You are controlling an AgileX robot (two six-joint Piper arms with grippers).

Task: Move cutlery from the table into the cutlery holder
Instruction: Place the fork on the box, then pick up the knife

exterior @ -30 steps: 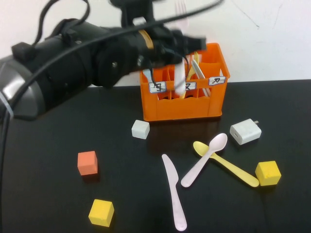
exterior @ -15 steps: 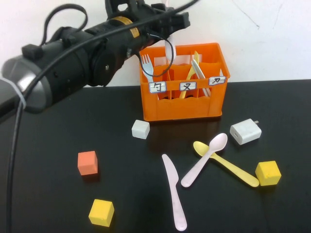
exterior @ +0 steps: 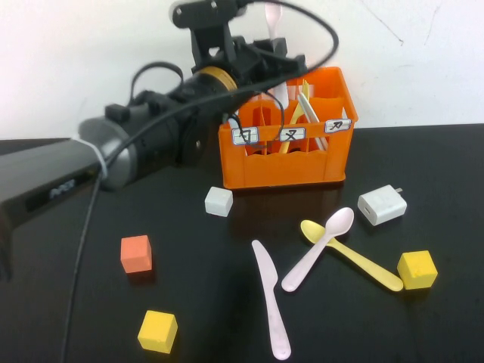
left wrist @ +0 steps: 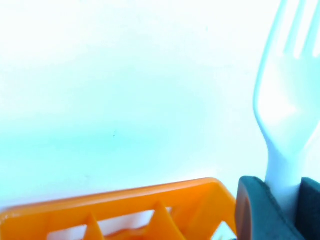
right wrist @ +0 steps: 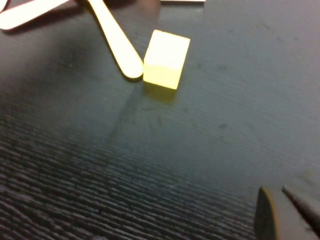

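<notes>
Cutlery holder (exterior: 287, 132) stood at table's (exterior: 91, 318) back edge | left gripper (exterior: 274, 69) hung over it, clenched on pink fork (left wrist: 285, 100), tines up | right gripper (right wrist: 282, 212) low over table near yellow cube (right wrist: 165, 59), jaws: cannot tell | pink knife (exterior: 271, 299), pink spoon (exterior: 318, 248) crossing yellow spoon (exterior: 355, 257) lay in front

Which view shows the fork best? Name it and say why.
The left wrist view: the fork is large at the right edge, tines up, its handle clamped in the left gripper. The high view shows its pale head above the gripper and its handle below. The right wrist view shows none of it; the right gripper hangs over the table.
</notes>
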